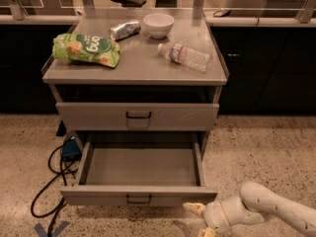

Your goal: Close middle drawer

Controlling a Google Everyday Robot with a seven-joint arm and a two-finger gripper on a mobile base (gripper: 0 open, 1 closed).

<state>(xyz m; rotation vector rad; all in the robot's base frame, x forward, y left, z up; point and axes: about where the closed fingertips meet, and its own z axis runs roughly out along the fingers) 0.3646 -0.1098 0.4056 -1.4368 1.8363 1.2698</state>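
The middle drawer (140,167) is pulled far out of the grey cabinet and its deep tray is empty. Its low flat front (98,195) with a small dark pull (138,199) faces me near the floor. Above it, the taller-fronted top drawer (89,116) with a black handle is shut. My gripper (200,221) is at the lower right on a white arm, just below and to the right of the drawer front's right corner. Its two yellowish fingertips (193,209) are apart and hold nothing, and they do not touch the drawer.
On the cabinet top (138,65) lie a green snack bag (86,48), a can (124,29), a white bowl (158,24) and a plastic bottle (185,57). Black cables (54,174) and a blue box (70,148) lie on the speckled floor to the left. Dark cupboards stand behind.
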